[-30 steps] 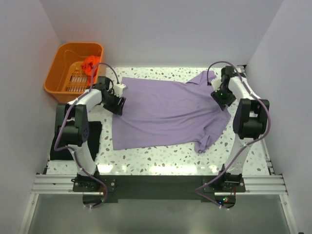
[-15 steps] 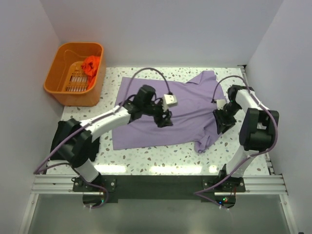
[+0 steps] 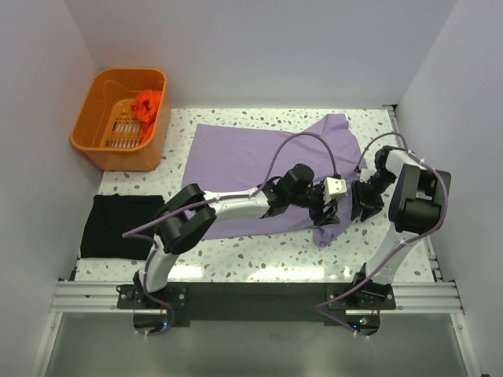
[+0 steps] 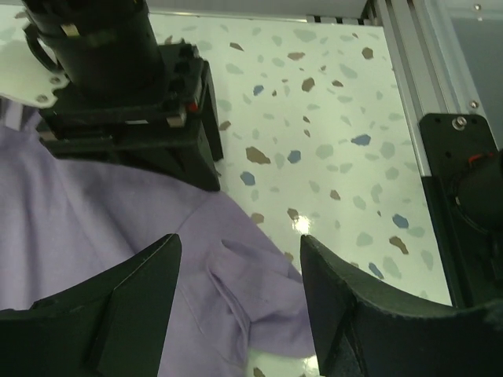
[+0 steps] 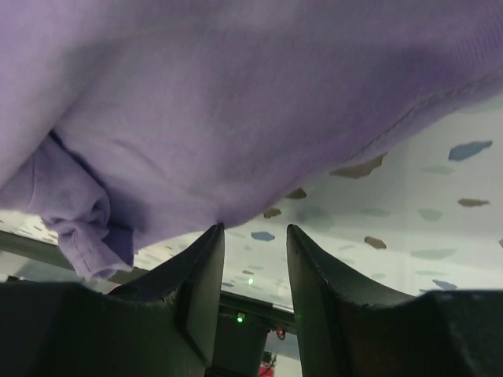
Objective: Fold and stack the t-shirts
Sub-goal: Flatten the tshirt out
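Vs 1 s ago: left gripper (image 3: 327,210) gone from upper left by the basket (image 3: 94,141), now right of ctr over lower-right sleeve of purple shirt (image 3: 244,153). Also right gripper (image 3: 363,206) down from upper right to just right of that sleeve. Uncovered now at left edge: black shirt (image 3: 118,224), flat on table (image 3: 259,255). Lie of purple shirt approx. same.

Spread flat mid-frame, long axis left–right w/ slight tilt. Straight hem at left, sleeves at right end: one toward upper right, one bunched at lower right. In basket, upper left: orange-red shirt (image 3: 146,104), crumpled.

Pose of left arm: stretched low from bottom-left base along shirt's lower edge. Fingers (image 4: 149,275) wide apart above sleeve, nothing btwn. Pose of right arm: folded at right edge, wrist turned in. Narrow gap btwn fingers (image 5: 200,267), tips at cloth's edge, table showing btwn, no grip.
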`<state>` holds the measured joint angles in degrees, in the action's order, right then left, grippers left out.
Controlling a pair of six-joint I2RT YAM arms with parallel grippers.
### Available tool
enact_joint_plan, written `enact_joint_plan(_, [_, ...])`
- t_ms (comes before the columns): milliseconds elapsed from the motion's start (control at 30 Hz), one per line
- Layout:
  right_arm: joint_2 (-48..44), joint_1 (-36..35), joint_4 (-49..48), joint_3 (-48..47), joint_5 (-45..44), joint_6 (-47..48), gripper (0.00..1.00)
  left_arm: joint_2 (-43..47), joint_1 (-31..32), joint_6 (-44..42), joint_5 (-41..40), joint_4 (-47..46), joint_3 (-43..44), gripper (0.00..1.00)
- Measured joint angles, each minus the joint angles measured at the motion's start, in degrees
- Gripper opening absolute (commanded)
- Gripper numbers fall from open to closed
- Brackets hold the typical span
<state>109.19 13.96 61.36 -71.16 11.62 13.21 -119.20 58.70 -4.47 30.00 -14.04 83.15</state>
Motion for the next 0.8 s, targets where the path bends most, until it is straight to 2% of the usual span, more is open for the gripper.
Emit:
enact_joint_plan(167, [2.2, 0.2, -0.5, -0.1, 1.2, -2.4, 0.41, -3.7, 0.0, 0.4, -0.2, -1.3, 4.8, 0.64])
enact_joint_plan(367, [3.0, 0.5, -0.3, -0.1, 3.1, -3.7, 0.35, -6.7, 0.4, 0.3, 0.1, -1.3, 6.5, 0.58])
enact_joint_plan(633, [3.7, 0.7, -0.1, -0.1, 5.1, -3.9, 0.21, -9.1, 1.2, -0.7, 1.0, 0.1, 7.1, 0.51])
enact_joint_plan(800, [4.0, 0.8, -0.2, -0.1, 5.9, -3.7, 0.10, -11.1, 1.5, -1.8, -0.1, 2.0, 8.5, 0.38])
